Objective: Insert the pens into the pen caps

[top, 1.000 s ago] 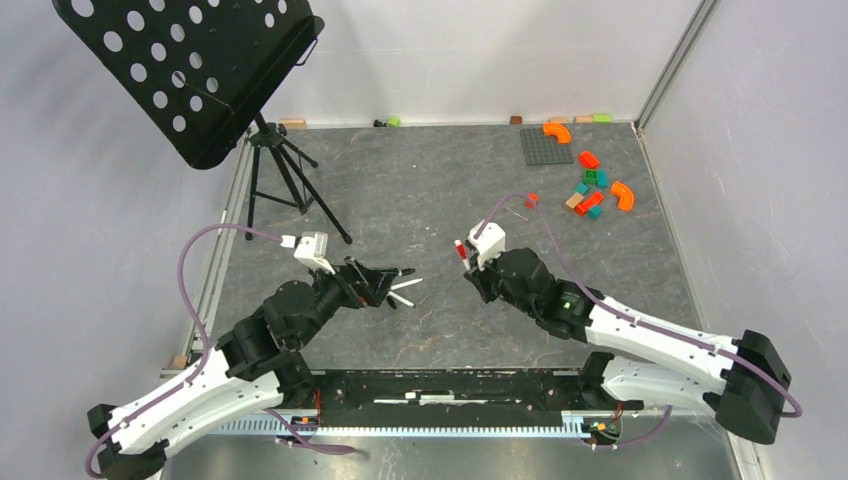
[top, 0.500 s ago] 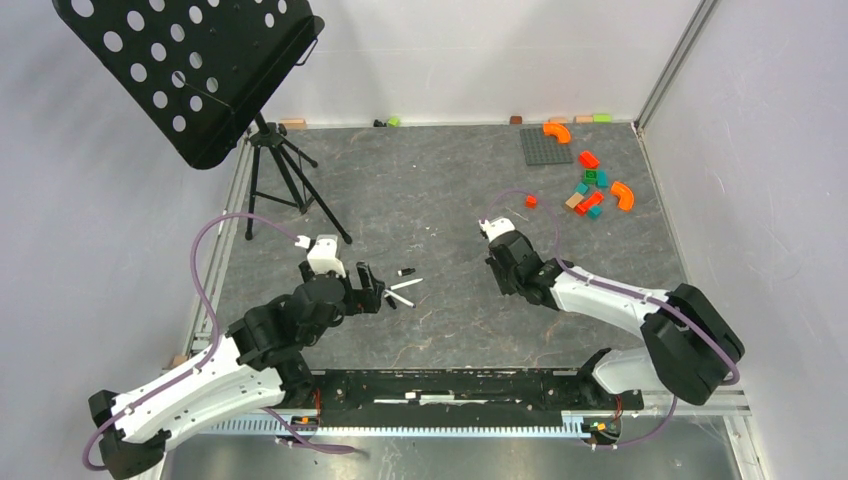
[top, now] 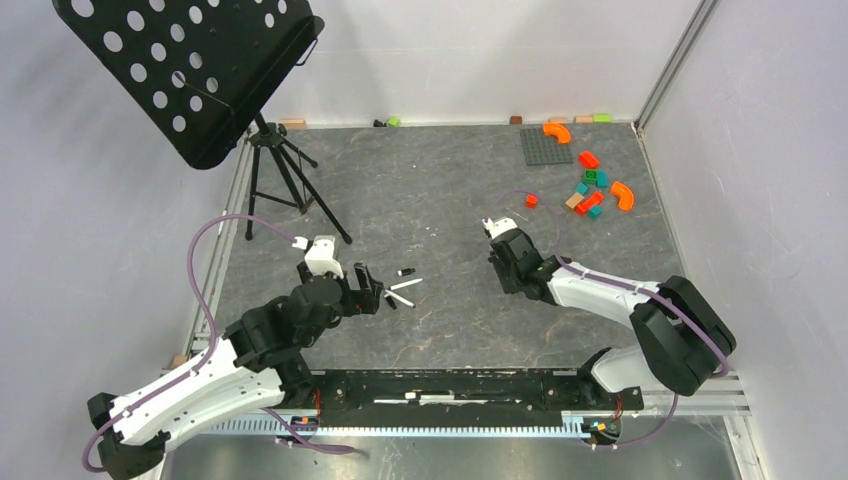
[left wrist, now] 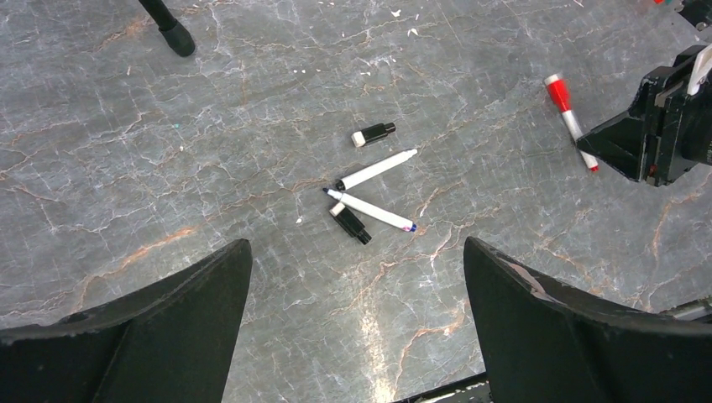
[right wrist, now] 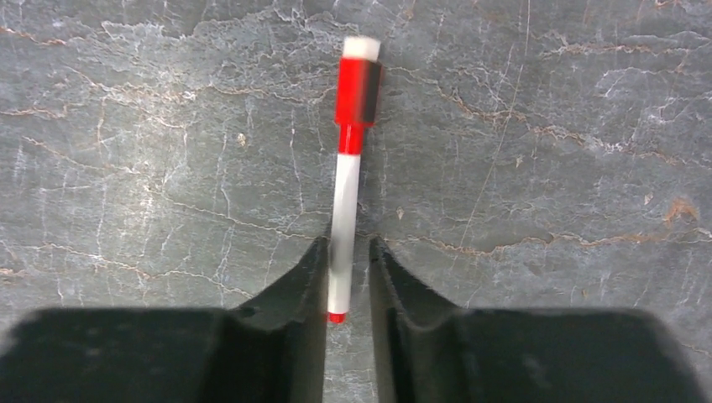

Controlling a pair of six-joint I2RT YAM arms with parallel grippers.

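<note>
Two uncapped white pens (left wrist: pixel 378 168) (left wrist: pixel 370 210) lie crossed on the table between two black caps (left wrist: pixel 374 134) (left wrist: pixel 351 224); the top view shows them as a small cluster (top: pixel 405 285). My left gripper (left wrist: pixel 354 245) (top: pixel 368 287) is wide open and empty just short of them. A third white pen (right wrist: pixel 344 210) with a red cap (right wrist: pixel 356 91) on it lies on the table. My right gripper (right wrist: pixel 348 245) (top: pixel 498 258) straddles its rear end with the jaws narrowly apart and a gap on the right side. This pen also shows in the left wrist view (left wrist: pixel 571 122).
A black music stand (top: pixel 190 70) on a tripod (top: pixel 290 180) stands at the back left. Coloured toy blocks (top: pixel 590 190) and a grey baseplate (top: pixel 546 146) lie at the back right. Walls border the table at the back, left and right.
My right arm has lowered the red-capped pen from the air onto the table. My left gripper has drawn back from the pens and caps.
</note>
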